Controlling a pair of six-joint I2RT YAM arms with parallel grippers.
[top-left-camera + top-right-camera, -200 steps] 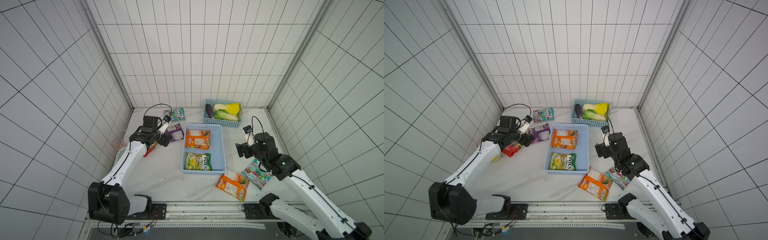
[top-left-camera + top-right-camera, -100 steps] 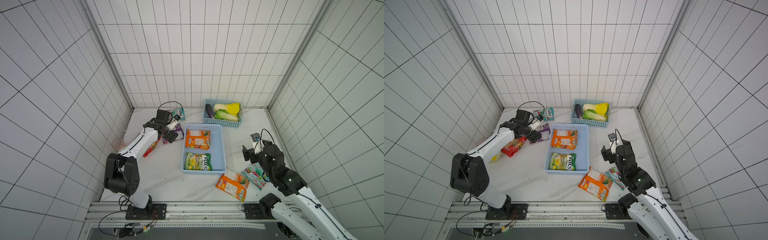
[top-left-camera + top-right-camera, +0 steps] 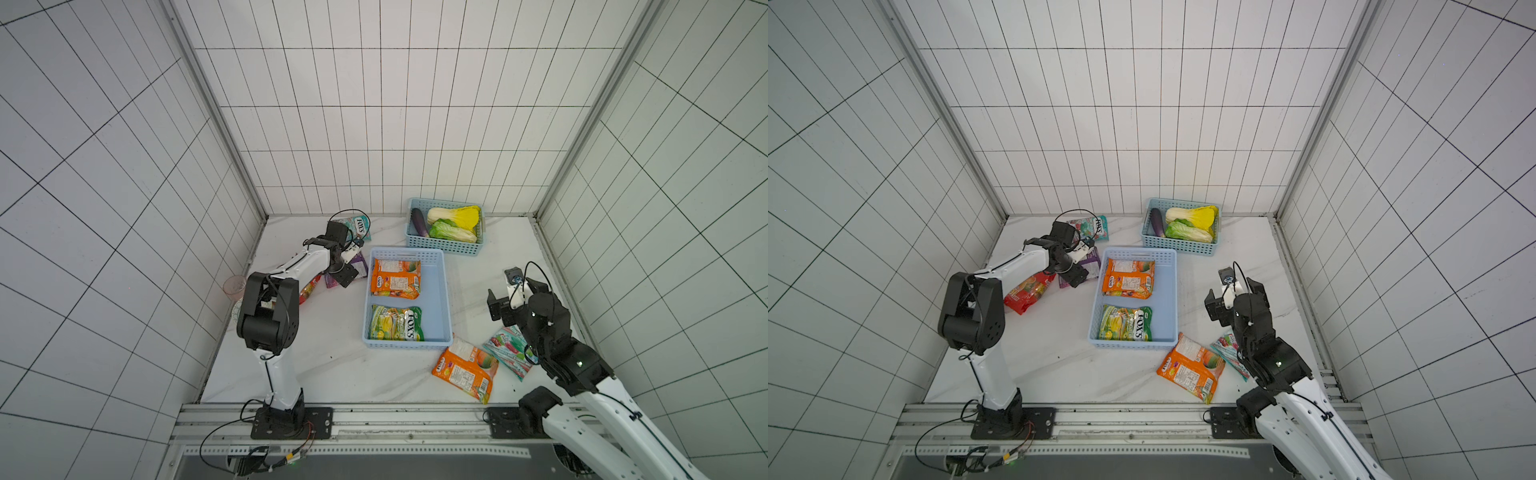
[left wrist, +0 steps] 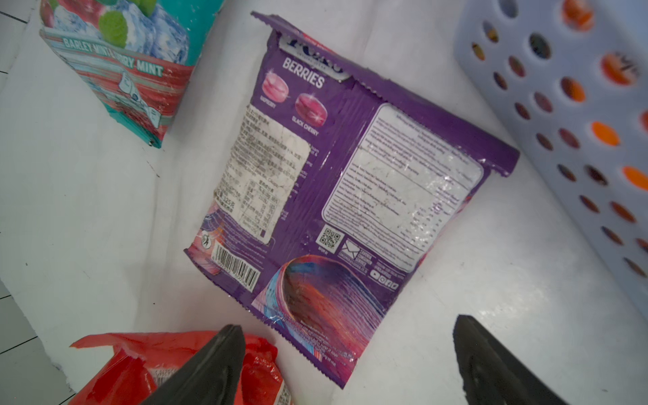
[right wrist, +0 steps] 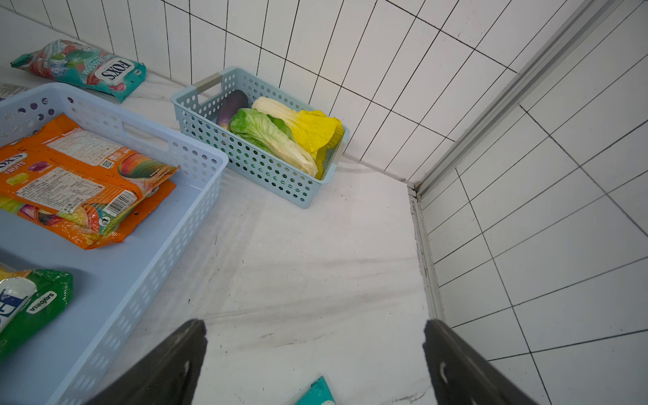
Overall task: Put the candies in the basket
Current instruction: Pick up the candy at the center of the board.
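- While the purple Berries bag (image 4: 333,182) still lies flat on the table (image 4: 87,210), back side up and just beside the periwinkle basket (image 4: 561,105), the left gripper (image 4: 345,326) has been brought over its near edge.
- Its jaws are spread wide and nothing is gripped yet.
- Over the last second the left arm (image 3: 270,307) has been folded up at the elbow, and the wrist is now tipped down at the bag.
- The red bag (image 4: 140,368) lies just beside the purple bag's near corner, partly under the gripper, so a double grab is judged possible.
- Basket contents are unchanged: the orange Fruits bag (image 3: 395,278) and the green-yellow bag (image 3: 397,324) are inside.
- Still left outside are the teal mint bag (image 3: 359,226) by the back wall, and a second orange bag (image 3: 465,370) and a second teal bag (image 3: 505,349) off the basket's front right corner.
- The right gripper (image 5: 315,326) has been pulled back from the basket's right side. Its jaws are fully apart and empty, over bare table.
- A pick of the purple bag is judged to be next. Most of the task remains.
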